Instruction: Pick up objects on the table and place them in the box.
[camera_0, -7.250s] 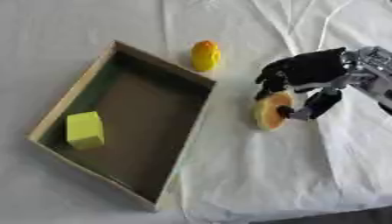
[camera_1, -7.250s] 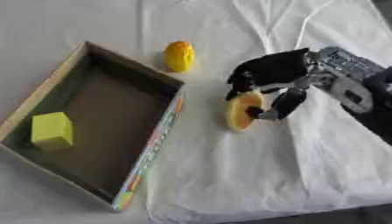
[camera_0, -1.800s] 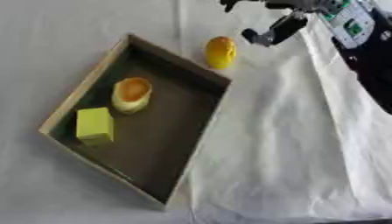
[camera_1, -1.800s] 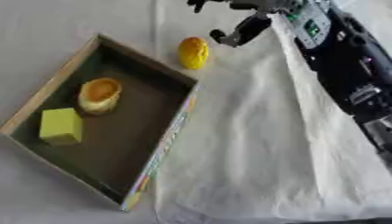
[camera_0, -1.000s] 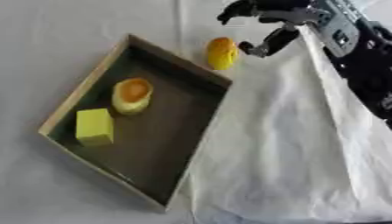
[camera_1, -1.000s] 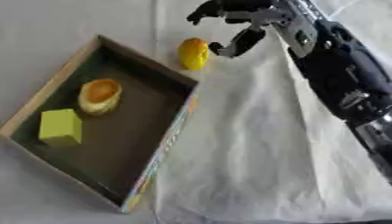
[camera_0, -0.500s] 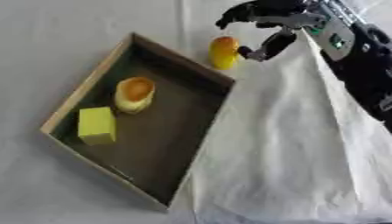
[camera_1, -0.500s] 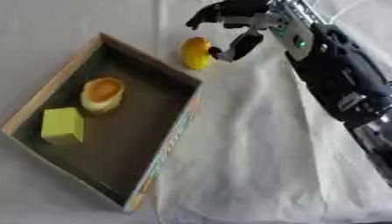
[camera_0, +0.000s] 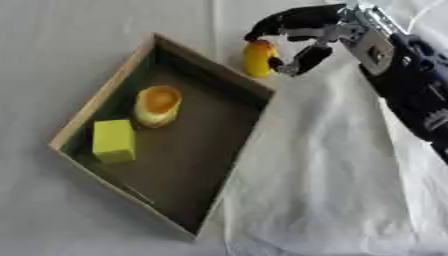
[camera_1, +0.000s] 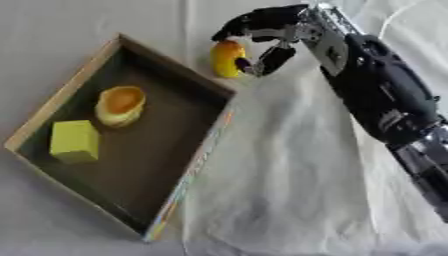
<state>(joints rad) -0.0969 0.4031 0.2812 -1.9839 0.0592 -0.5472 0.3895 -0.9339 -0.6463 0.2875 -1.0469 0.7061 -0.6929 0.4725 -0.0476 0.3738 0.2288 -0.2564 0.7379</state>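
Note:
A wooden box (camera_0: 101, 97) with a dark floor lies askew on the white cloth. In it are a yellow cube (camera_0: 114, 141) and an orange-yellow halved fruit (camera_0: 157, 105). Just beyond the box's far right rim stands a yellow-orange oval fruit (camera_0: 257, 60) on the cloth. My right hand (camera_0: 302, 22) reaches in from the upper right. Its fingers curl over the top and left of this fruit, and its thumb (camera_1: 269, 59) lies against the fruit's right side. The left hand shows in neither view.
My black right forearm (camera_0: 411, 85) runs down the right side of the view. The white cloth (camera_0: 315, 175) is creased and folded to the right of the box and along the near edge.
My right hand has come down and left onto the oval fruit and curled around it. The halved fruit, held 7 s ago, now lies in the box. The camera has shifted.

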